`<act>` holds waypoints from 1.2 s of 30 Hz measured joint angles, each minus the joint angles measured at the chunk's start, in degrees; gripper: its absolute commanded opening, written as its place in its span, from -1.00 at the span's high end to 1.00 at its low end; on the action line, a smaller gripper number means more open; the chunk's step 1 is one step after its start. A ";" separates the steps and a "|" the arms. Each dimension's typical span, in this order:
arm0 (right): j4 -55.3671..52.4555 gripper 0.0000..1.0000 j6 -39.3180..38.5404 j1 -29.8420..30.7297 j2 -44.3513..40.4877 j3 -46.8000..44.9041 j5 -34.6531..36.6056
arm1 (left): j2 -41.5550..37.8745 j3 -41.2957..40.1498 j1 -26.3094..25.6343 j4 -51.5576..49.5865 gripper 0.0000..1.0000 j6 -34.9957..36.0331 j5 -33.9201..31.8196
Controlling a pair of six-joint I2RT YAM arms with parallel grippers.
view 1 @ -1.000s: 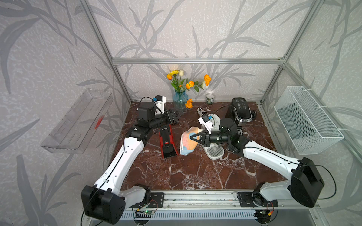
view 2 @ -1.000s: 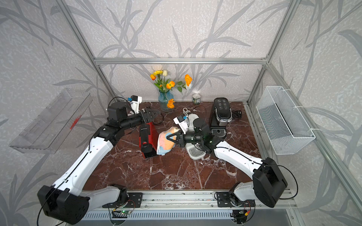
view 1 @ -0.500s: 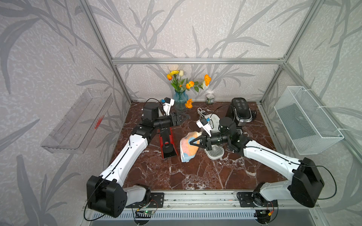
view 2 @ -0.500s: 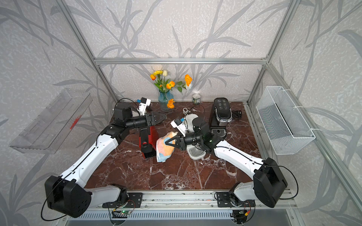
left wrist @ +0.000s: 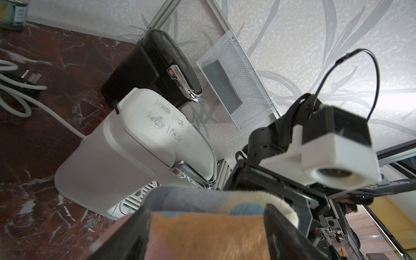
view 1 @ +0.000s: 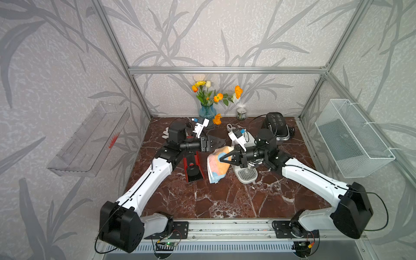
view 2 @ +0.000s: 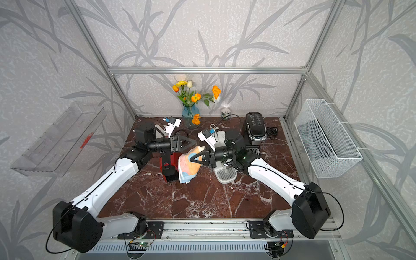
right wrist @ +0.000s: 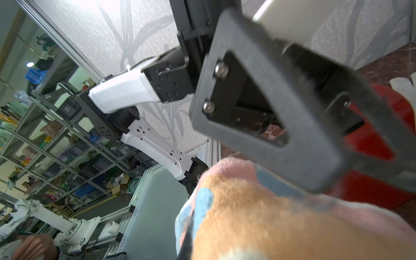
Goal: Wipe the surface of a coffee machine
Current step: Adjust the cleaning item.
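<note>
Hanging from the clenched right claw (view 1: 221,159), cloth (view 1: 215,171) nearly meets open left claw (view 1: 220,143).

The cloth (view 1: 217,165) is patched in orange, pink, pale blue and cream, and the counter (view 1: 225,200) is veined in white over dark red-brown. The red coffee machine (view 1: 200,167) is fronted in black, the white coffee machine (left wrist: 126,144) is printed with small grey pictograms, and the black coffee machine (view 1: 278,126) is trimmed in chrome. Orange and yellow flowers (view 1: 218,97) are held in a blue glass vase (view 1: 207,111), and the walls (view 1: 225,40) are patterned with darker grey leaves on pale grey.
</note>
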 measured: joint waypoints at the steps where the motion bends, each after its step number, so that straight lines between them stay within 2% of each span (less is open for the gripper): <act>1: 2.95 1.00 2.45 -1.14 0.00 -0.26 -0.85 | -0.09 -0.13 -0.26 0.20 -0.55 0.04 0.35; 8: 19.85 1.00 15.80 -4.35 1.53 -1.18 -5.27 | -1.42 -0.68 -1.22 4.63 -0.56 -0.96 2.16; 13: 25.55 1.00 19.82 -4.39 3.41 -1.18 -7.06 | -1.64 -0.76 -1.55 5.68 -0.57 -1.84 2.49; 17: 24.61 1.00 18.93 -4.37 3.39 -1.18 -7.32 | -2.86 -0.90 -1.55 5.73 -0.58 -2.54 2.34; 25: 16.04 1.00 13.40 -4.39 3.30 -1.18 -5.29 | -6.45 -0.90 -2.05 6.47 -0.60 -3.61 3.10; 36: 15.98 1.00 13.44 -4.44 3.30 -0.74 -4.79 | -5.51 -1.62 -4.26 2.47 -0.52 -0.81 1.86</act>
